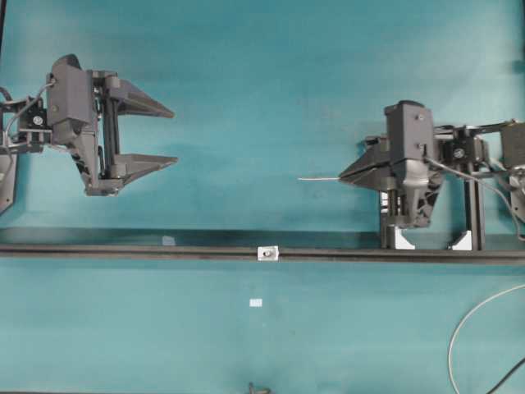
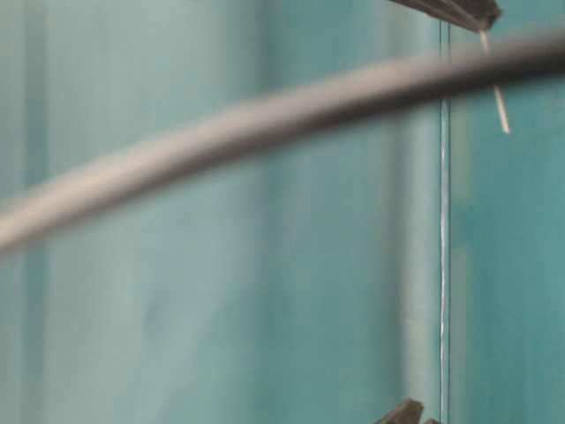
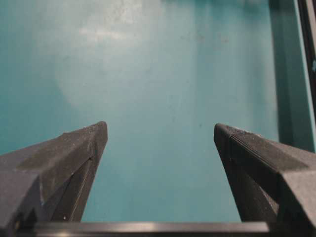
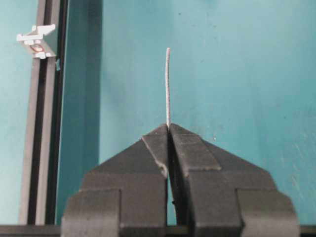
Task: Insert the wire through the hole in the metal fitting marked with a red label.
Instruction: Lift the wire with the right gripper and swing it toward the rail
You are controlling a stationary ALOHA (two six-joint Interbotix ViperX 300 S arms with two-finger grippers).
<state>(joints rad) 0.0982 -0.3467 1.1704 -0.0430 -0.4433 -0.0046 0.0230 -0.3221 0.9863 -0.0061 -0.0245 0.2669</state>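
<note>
At right end effector (image 4: pixel 169 129) tips | wire (image 4: pixel 168 86) clamped, jutting forward

a thick blurred grey cable (image 2: pixel 265 119) arced across the teal backdrop (image 2: pixel 177 291). at top right, dark gripper tips (image 2: pixel 459 11) pinched a thin pale wire (image 2: pixel 500 106) slanting downward. another dark tip (image 2: pixel 402 413) showed at the bottom edge.

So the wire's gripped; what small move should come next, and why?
Probably carry the right gripper toward the rail to line the wire up with the fitting. Its jaws are shut on the wire, whose tip points into open space, well off the fitting.
</note>
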